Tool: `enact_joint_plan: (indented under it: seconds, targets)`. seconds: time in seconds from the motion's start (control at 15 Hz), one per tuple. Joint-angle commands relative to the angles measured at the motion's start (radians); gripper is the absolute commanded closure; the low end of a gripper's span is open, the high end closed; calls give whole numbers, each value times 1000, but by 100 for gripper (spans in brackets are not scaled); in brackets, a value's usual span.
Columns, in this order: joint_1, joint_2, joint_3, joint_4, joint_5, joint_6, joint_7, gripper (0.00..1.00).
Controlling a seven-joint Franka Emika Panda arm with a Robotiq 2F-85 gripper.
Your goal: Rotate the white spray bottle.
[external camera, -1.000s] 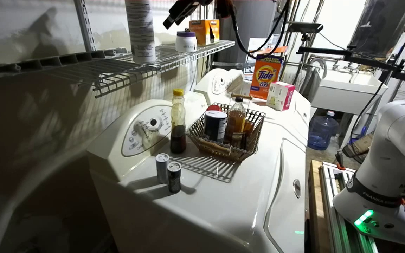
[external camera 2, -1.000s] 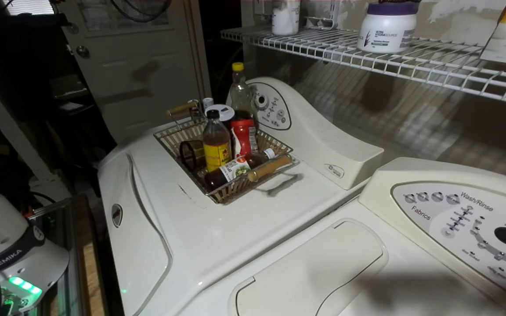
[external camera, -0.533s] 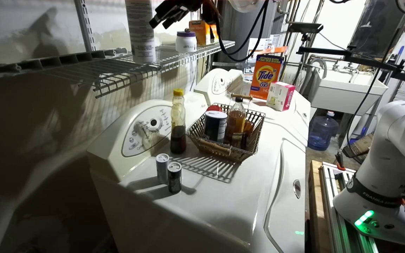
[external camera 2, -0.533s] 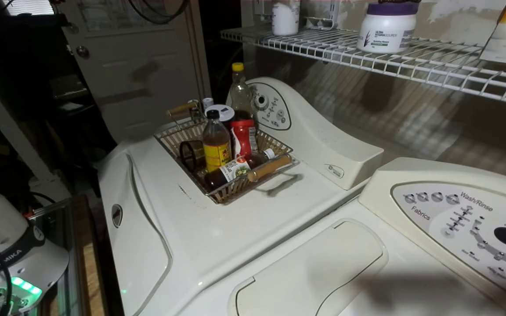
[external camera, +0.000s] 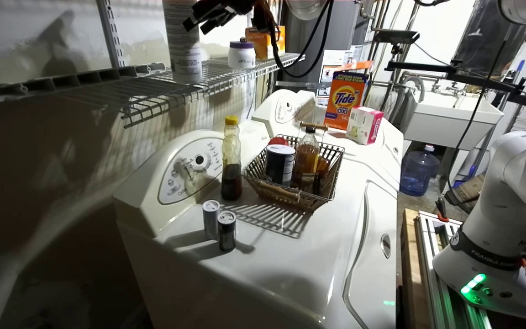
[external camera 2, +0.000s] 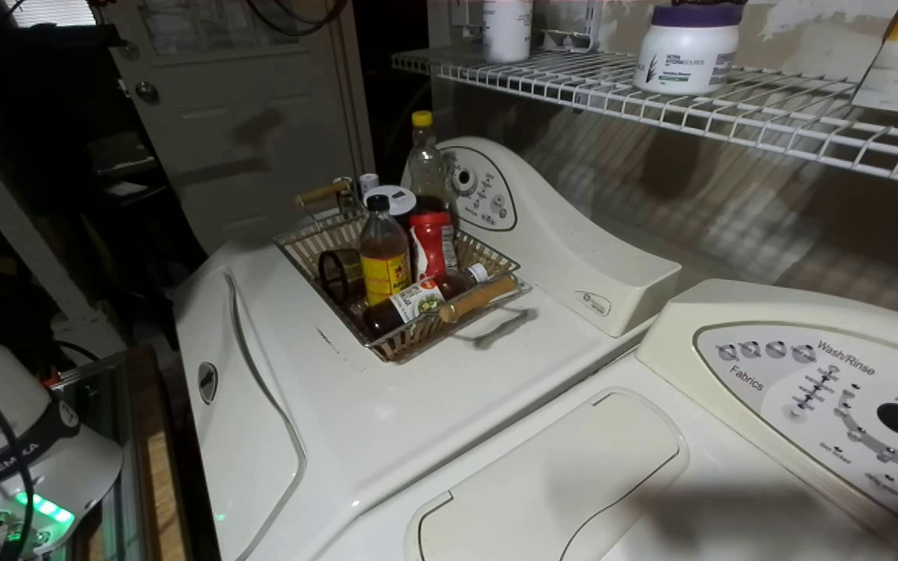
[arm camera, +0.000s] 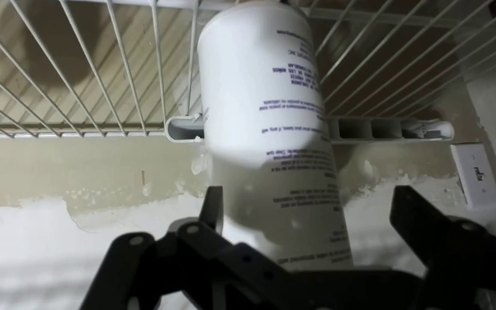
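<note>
Presently, the tall white cylindrical spray bottle with small purple print (arm camera: 269, 107) stands upright on the white wire shelf (arm camera: 140, 134), its upper part cut off by the frame edge in both exterior views. The wrist view shows that print upside down. There, the black two-jawed gripper (arm camera: 308, 206) is spread wide, a jaw at either side of the spray bottle's body, with no grip on it; whether the jaw nearer to it touches, I cannot tell. A pale plastic strip with open cells (arm camera: 439, 131) runs along the shelf, partly hidden behind the spray bottle in that view. Farther along the shelf stand a squat white jar with a purple lid (external camera 2: 687, 56) and, beyond it, an orange cardboard box (external camera: 263, 43). Below, on a glossy white appliance with a rounded control console (external camera: 286, 269), sits a slatted basket with wooden handles (external camera 2: 418, 335). It holds an upright amber bottle with a black cap (external camera: 306, 157), a dark canister with a white lid (external camera: 280, 167), a red container (external camera 2: 433, 245) and a tilted dark bottle with a white cap (external camera 2: 418, 301). Just beside the basket, a clear bottle with a yellow cap (external camera: 231, 157) stands part full of dark liquid, and near it are two small cylindrical shakers (external camera: 226, 233), upright.
</note>
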Motion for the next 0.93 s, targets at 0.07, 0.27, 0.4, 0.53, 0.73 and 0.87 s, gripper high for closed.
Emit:
enact_joint_plan:
  seconds: [0.07,0.27,0.4,0.53,0.73,0.87]
  targets:
    - [-10,61,32,61,95,63,-96,0]
    - [-9,81,36,68,122,121,-105,0]
    - [-6,93,32,68,120,169,-86,0]
    - [-5,107,33,72,117,196,-83,0]
    - [-1,129,33,88,106,217,-68,0]
    - [1,143,31,98,102,223,-56,3]
